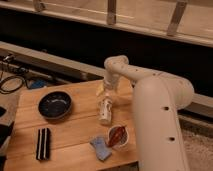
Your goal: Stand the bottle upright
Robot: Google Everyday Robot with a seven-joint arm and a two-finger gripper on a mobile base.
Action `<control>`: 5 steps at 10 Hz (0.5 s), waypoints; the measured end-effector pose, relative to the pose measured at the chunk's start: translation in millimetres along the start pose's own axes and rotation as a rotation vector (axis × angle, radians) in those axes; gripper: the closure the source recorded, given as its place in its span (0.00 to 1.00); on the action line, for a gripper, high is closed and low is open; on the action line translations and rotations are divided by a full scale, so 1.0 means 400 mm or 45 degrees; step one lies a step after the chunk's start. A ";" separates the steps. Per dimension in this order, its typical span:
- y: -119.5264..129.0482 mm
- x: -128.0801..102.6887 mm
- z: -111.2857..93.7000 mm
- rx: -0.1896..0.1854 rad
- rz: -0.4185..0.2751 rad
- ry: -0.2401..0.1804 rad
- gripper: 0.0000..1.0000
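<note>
Over the bottle's (pixel 105 111) far end hangs the gripper (pixel 106 93), open and empty; bottle seems light, slick, squeezable: take it mid-body.

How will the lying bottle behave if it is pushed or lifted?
The bottle lies on its side and looks round, so it probably rolls if nudged sideways. It looks slim and plastic, so likely light. The tool is at its far end.

gripper (pixel 106 93) over the bottle (pixel 105 111), right of the bowl (pixel 55 105).
</note>
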 end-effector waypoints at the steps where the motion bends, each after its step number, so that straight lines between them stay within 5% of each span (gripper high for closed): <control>1: -0.007 0.002 0.012 -0.010 0.010 0.015 0.20; 5: -0.026 0.015 0.054 -0.045 0.045 0.066 0.20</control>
